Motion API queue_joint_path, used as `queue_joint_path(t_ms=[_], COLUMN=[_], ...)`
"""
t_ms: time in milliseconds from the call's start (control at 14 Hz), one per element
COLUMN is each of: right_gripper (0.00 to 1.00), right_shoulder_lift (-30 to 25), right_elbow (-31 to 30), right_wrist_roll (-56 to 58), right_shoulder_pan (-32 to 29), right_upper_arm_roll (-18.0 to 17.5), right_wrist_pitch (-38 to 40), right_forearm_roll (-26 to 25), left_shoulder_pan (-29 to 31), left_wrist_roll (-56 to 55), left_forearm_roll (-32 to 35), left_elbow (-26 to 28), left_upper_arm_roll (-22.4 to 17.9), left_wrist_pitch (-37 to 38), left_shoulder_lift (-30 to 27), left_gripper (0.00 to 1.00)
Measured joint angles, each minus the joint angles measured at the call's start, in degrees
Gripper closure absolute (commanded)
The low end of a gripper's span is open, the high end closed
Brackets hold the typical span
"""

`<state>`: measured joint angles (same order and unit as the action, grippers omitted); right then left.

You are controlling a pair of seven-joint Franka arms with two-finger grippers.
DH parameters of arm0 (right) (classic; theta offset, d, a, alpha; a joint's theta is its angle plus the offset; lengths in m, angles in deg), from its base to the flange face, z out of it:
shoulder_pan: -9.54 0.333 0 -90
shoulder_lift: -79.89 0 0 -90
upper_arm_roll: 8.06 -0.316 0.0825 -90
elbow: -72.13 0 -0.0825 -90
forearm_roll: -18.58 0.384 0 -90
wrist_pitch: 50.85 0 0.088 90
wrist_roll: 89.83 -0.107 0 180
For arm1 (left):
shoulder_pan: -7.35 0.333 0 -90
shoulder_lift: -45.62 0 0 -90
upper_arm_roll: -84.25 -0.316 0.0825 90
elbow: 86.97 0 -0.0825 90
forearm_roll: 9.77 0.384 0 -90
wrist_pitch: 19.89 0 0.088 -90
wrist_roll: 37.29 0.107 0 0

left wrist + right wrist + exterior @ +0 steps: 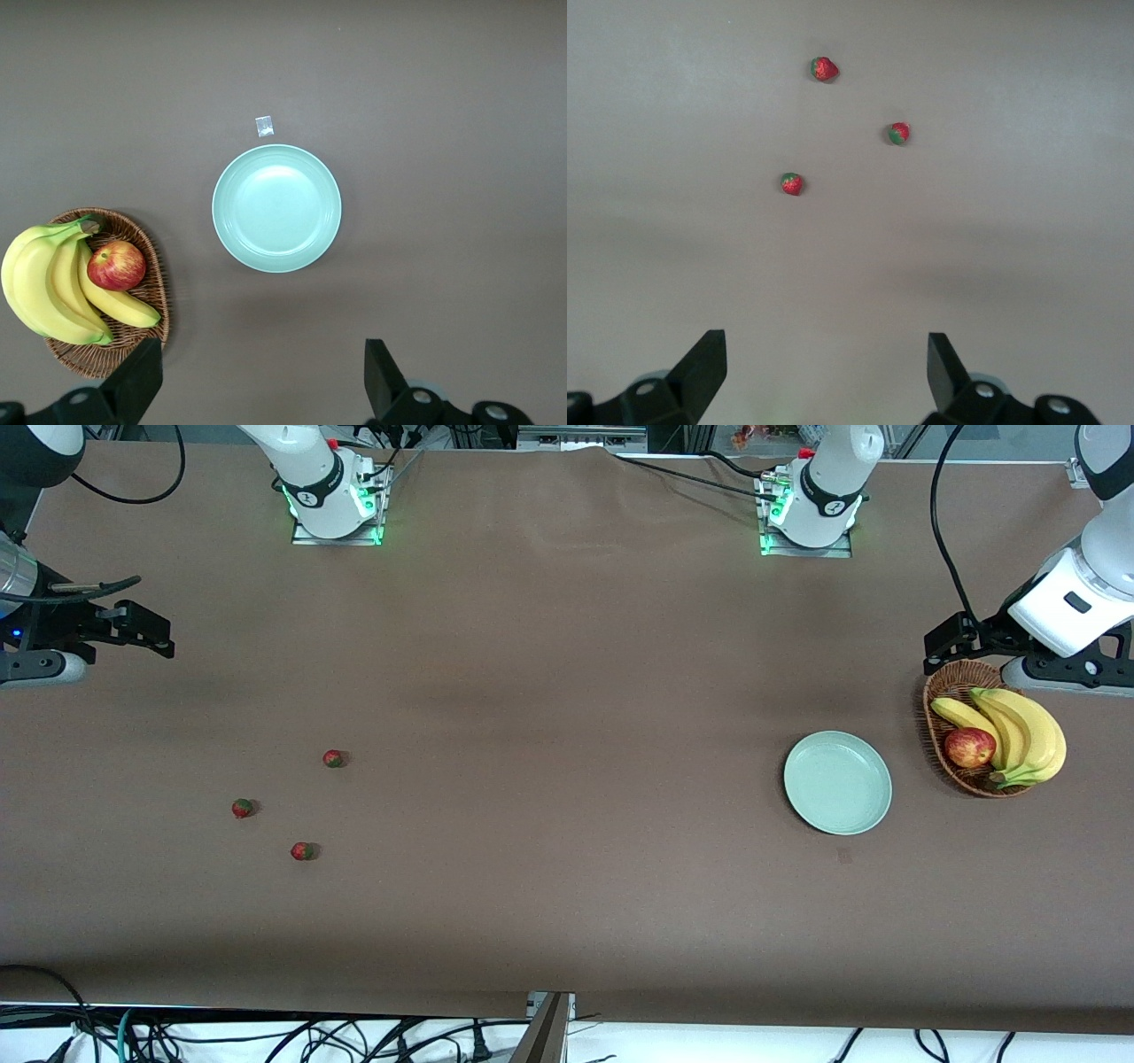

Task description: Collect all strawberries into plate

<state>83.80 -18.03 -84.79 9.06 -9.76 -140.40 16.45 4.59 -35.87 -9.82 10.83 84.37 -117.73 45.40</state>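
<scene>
Three strawberries lie loose on the brown table toward the right arm's end: one [333,758] [792,183], one [242,808] [898,133], and one [302,851] [824,68] nearest the front camera. The pale mint-green plate [837,782] [276,208] sits empty toward the left arm's end, beside the basket. My right gripper [151,631] [824,354] hangs open over bare table, apart from the berries. My left gripper [939,646] [263,363] is open too, over the table by the basket's rim, with nothing between its fingers.
A brown wicker basket [939,691] [151,274] holds a bunch of bananas [1023,731] [40,279] and a red-yellow apple [969,747] [116,265]. A small white scrap [264,126] lies on the table just beside the plate.
</scene>
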Motion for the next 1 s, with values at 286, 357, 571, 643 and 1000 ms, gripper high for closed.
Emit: queue_joint_path(t_ms=[286, 357, 571, 643, 1000], right_gripper=[0.00, 0.00, 0.00, 0.00, 0.00], right_shoulder_lift=[0.00, 0.00, 0.00, 0.00, 0.00], right_elbow=[0.05, 0.05, 0.06, 0.06, 0.06], right_wrist_roll=[0.00, 0.00, 0.00, 0.00, 0.00], right_shoulder_pan=[0.00, 0.00, 0.00, 0.00, 0.00], right_upper_arm_roll=[0.00, 0.00, 0.00, 0.00, 0.00], right_wrist_pitch=[0.00, 0.00, 0.00, 0.00, 0.00], right_forearm_roll=[0.00, 0.00, 0.00, 0.00, 0.00], left_shoulder_pan=[0.00, 0.00, 0.00, 0.00, 0.00], left_wrist_roll=[0.00, 0.00, -0.04, -0.05, -0.07], left_forearm_roll=[0.00, 0.00, 0.00, 0.00, 0.00], left_elbow=[-0.01, -0.01, -0.02, -0.02, -0.02], left_upper_arm_roll=[0.00, 0.00, 0.00, 0.00, -0.05], left_wrist_pitch=[0.79, 1.12, 1.41, 1.47, 1.78], left_shoulder_lift=[0.01, 0.02, 0.03, 0.03, 0.03], left_gripper=[0.00, 0.00, 0.00, 0.00, 0.00])
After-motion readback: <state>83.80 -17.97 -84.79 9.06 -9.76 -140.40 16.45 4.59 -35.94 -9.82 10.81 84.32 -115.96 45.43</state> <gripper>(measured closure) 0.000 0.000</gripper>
